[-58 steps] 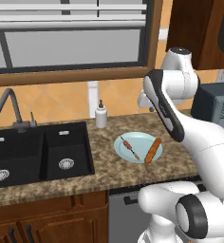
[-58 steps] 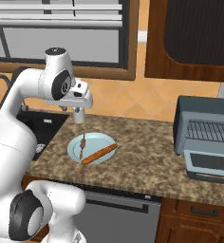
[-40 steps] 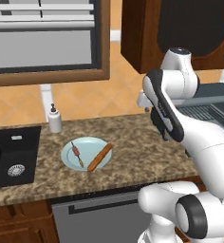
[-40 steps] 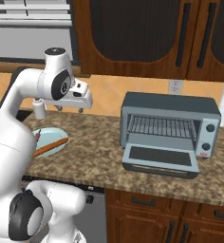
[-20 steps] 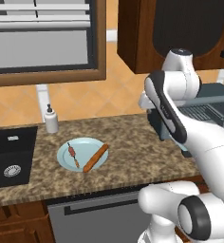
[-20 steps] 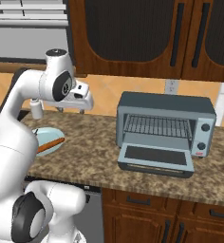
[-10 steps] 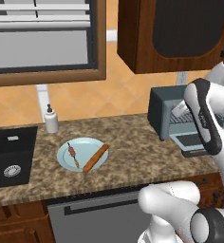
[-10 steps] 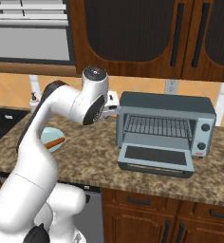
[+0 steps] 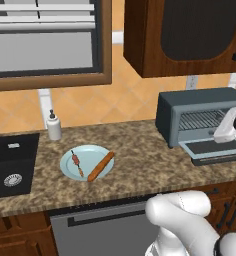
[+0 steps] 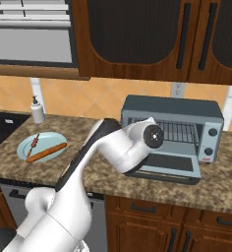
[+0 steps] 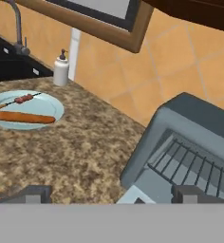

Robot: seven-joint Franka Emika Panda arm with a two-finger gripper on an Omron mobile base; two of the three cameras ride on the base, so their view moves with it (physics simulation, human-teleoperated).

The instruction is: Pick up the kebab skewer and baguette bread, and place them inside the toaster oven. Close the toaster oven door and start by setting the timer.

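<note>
My end effector (image 11: 111, 193) is spread wide and empty at the bottom of the hand view, above the speckled brown granite counter (image 9: 140, 170). The thin dark kebab skewer (image 9: 77, 163) and orange-brown baguette bread (image 9: 101, 166) lie on the pale blue plate (image 9: 69, 168), left of centre. The blue-grey toaster oven (image 9: 202, 117) sits right, its grey-framed door (image 9: 212, 150) folded down.

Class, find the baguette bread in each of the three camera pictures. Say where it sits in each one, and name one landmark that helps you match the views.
Left base view: the baguette bread lies on the right side of the pale blue plate, left of centre.
Right base view: it lies at the plate's near edge, far left.
Hand view: it lies across the plate, far left.
Shared landmark: the soap bottle behind the plate.
</note>
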